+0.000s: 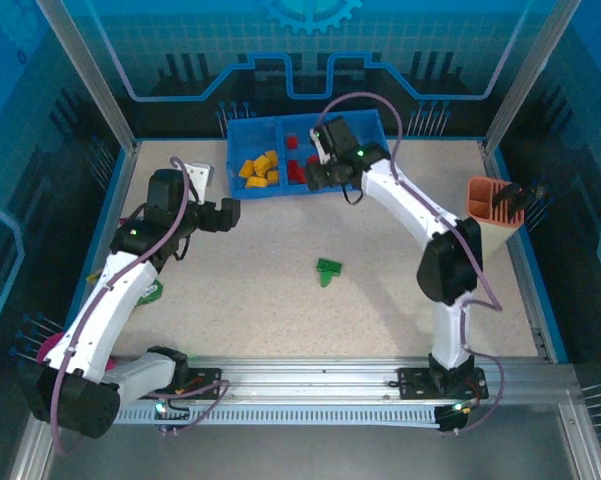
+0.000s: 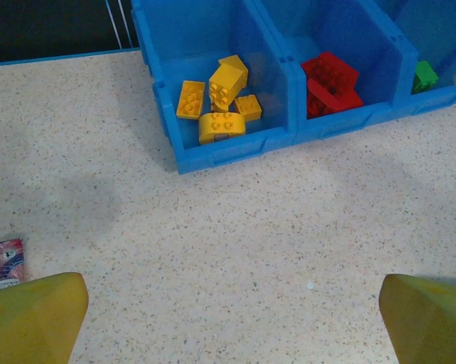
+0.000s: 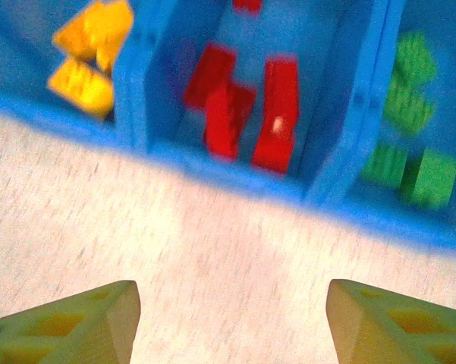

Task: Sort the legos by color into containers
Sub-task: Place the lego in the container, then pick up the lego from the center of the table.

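Tray [image 2: 235,148] nearly sorted; one green brick [image 1: 328,270] lies mid-frame on the bench [image 1: 270,310]; left fingers [image 2: 30,318] and right fingers [image 3: 68,322] gape empty.

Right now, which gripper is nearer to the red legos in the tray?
Right. The right gripper hovers at the tray's near edge by the red legos; the left gripper hangs over the table, farther left.

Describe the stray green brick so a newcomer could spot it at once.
Find the blue tray at the far edge, then come nearer to the bare middle of the table. The green brick lies there alone; the yellow bricks and red bricks sit inside the tray.
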Robot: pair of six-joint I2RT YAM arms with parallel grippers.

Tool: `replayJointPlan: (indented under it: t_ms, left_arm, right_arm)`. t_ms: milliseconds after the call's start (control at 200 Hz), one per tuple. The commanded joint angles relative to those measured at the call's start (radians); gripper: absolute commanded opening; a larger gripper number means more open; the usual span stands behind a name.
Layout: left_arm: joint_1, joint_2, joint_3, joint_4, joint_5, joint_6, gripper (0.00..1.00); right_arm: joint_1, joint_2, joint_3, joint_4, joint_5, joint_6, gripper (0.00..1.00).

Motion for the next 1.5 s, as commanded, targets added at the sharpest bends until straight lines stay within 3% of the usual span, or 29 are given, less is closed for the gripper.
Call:
replayJointPlan:
  t_ms: [0, 200, 380, 1106, 1281, 1491]
  left_arm:
    - [0.010, -0.001, -0.004, 0.016, 0.038, -0.019, 0.99]
    - [0.010, 0.003, -0.008, 0.027, 0.052, -0.025, 0.99]
    - [0.010, -0.004, -0.018, 0.031, 0.062, -0.028, 0.99]
    - [0.010, -0.005, -0.029, 0.040, 0.057, -0.025, 0.99]
    - [0.010, -0.005, -0.030, 0.036, 0.059, -0.022, 0.99]
    - [0.010, -0.009, -0.030, 0.038, 0.059, -0.021, 0.99]
  right_arm:
    - [0.048, -0.091, -0.166, -0.096, -0.007, 0.224, 0.67]
    - [0.164, -0.232, -0.430, -0.124, -0.044, 0.402, 0.72]
    - [0.202, -0.285, -0.601, -0.052, -0.098, 0.501, 0.73]
    - [0.242, -0.121, -0.628, 0.030, -0.137, 0.520, 0.68]
    - [0.242, -0.073, -0.616, 0.024, -0.118, 0.498, 0.62]
    - [0.242, -0.040, -0.591, 0.007, -0.109, 0.463, 0.42]
